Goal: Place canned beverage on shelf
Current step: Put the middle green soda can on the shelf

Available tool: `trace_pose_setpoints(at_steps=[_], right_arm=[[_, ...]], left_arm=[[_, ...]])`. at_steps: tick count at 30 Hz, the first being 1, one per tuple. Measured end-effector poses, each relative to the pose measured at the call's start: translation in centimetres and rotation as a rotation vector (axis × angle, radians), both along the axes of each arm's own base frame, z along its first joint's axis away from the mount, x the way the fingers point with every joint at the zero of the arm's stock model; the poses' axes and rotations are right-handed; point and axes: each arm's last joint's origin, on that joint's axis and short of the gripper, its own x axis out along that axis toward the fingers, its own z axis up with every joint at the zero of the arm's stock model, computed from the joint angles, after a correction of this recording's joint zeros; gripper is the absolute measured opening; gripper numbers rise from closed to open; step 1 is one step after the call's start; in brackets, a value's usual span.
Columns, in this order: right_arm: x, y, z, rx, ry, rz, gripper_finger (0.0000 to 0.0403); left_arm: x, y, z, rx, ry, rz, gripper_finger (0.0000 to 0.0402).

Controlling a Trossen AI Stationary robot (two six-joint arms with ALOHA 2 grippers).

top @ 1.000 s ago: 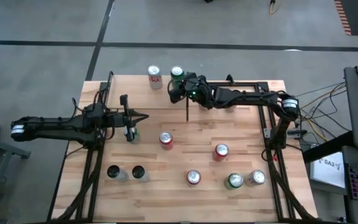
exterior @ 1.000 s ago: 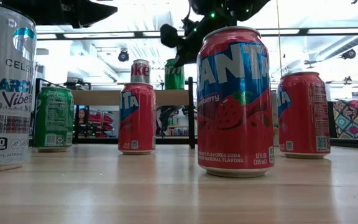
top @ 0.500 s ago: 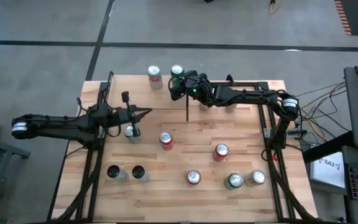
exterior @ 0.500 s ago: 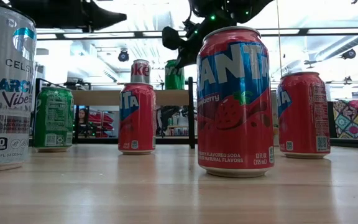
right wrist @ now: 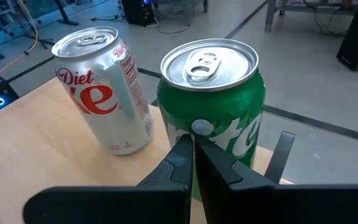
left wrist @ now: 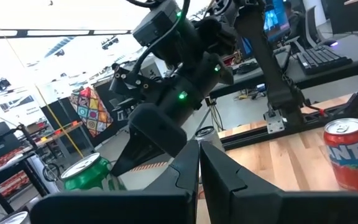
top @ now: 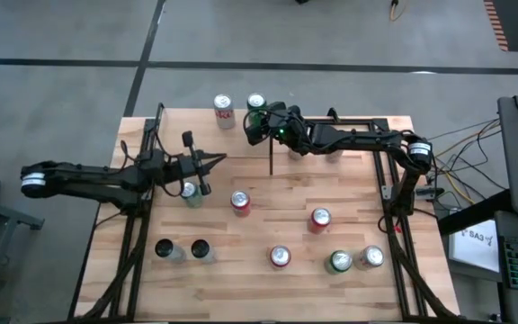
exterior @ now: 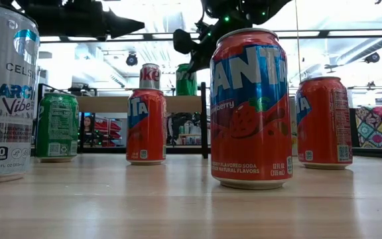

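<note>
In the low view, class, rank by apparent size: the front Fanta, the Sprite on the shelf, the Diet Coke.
1. Front Fanta, nearest the camera.
2. Sprite and Diet Coke: alike, both partly hidden, unranked.

Shelf [top: 196, 133]: small light plain-wood board at the table's far left, raised on thin black metal posts; the low view shows its board [exterior: 121, 103] well above the tabletop.

Green Sprite can [top: 256, 106]: upright on the shelf near its far right corner, silver top, tab unopened; green body reads clearly in the right wrist view [right wrist: 211, 118].

Diet Coke can [top: 223, 111]: silver with red lettering, upright, just beside the green can, not touching.
</note>
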Motion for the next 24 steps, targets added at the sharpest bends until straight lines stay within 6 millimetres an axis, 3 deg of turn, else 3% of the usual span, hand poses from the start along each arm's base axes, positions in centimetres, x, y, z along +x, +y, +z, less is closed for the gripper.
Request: trace_pose_setpoints(at_steps=[24], right_arm=[[0.38, 0.46, 0.4, 0.014, -0.072, 0.031, 0.0009]], left_arm=[[-0.03, 0.1, 0.18, 0.039, -0.008, 0.011, 0.0]])
